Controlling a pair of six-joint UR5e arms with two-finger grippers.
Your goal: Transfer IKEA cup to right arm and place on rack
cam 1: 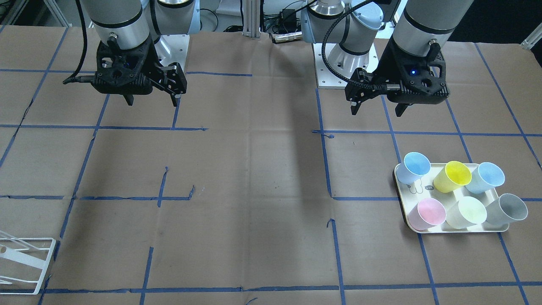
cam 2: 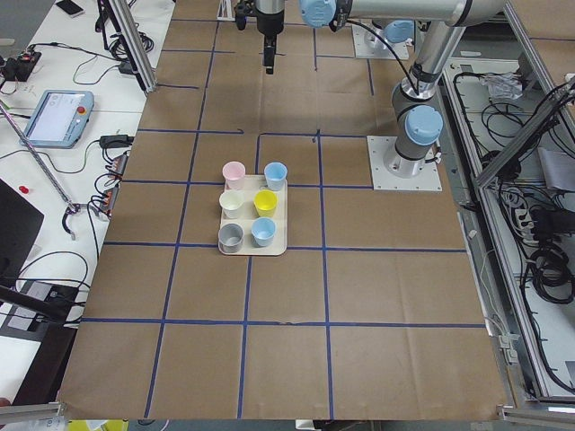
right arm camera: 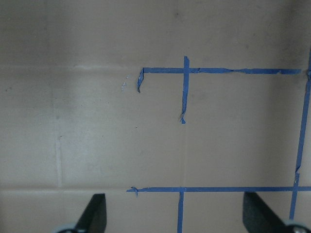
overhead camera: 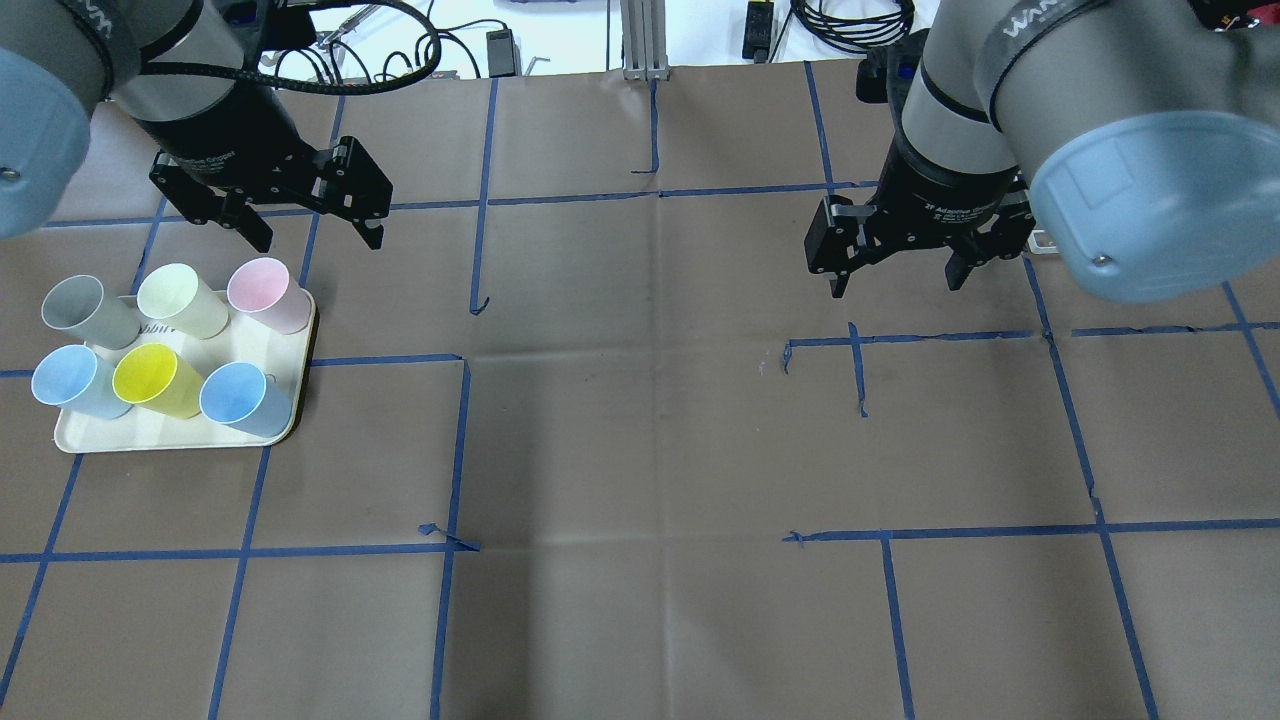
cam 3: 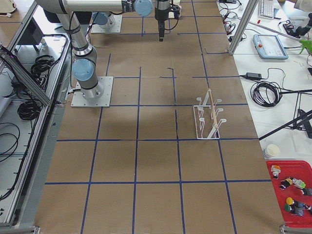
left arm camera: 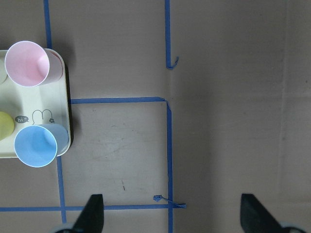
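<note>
Left gripper [overhead camera: 318, 238] held wide open, empty, above table [overhead camera: 640, 450]; pink cup [overhead camera: 262, 288] seen near, on tray [overhead camera: 180, 437]. Right gripper [overhead camera: 895, 285] spread, empty; rack [cam 3: 207, 119] well apart.

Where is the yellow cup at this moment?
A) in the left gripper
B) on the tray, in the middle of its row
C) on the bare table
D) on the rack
B: the yellow cup stands on the tray, midway along a row of three.
</note>
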